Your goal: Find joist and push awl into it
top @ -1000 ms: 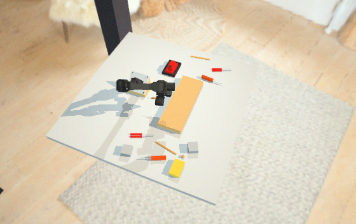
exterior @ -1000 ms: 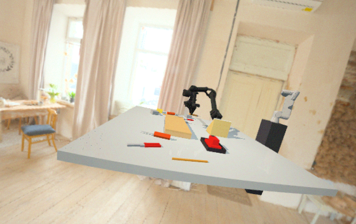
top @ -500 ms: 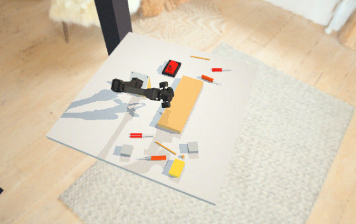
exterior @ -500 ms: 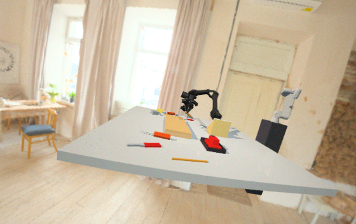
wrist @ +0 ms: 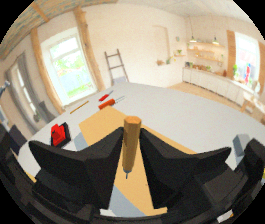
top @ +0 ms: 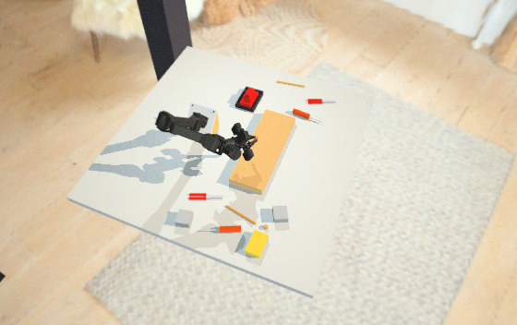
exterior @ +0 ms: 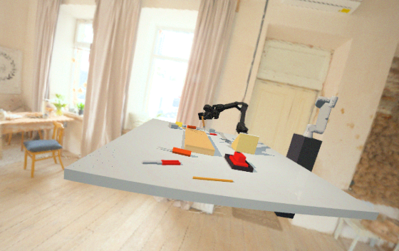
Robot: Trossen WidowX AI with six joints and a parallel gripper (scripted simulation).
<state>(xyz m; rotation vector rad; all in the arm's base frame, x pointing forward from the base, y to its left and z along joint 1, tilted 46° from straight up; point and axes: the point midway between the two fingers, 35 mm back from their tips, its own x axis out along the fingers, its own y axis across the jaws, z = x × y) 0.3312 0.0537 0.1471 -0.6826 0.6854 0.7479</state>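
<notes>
My gripper (top: 250,147) (exterior: 204,117) (wrist: 131,131) is shut on the awl (exterior: 203,123) (wrist: 131,137), a wooden-handled tool that hangs point down between the fingers. It hovers above the left long edge of the floor panel (top: 268,138) (exterior: 198,145) (wrist: 98,121), a flat tan board in the middle of the table. The red stud finder (top: 248,98) (exterior: 239,157) (wrist: 58,135) lies in the black tray (top: 239,104) (exterior: 248,168) just beyond the panel's far end.
Red and orange screwdrivers (top: 203,196) (top: 229,228) (top: 319,101) (top: 302,114), two pencils (top: 290,84) (top: 240,214), two grey blocks (top: 184,217) (top: 280,213) and a yellow block (top: 257,243) lie around the panel. A tan block (exterior: 245,143) stands by the arm's base.
</notes>
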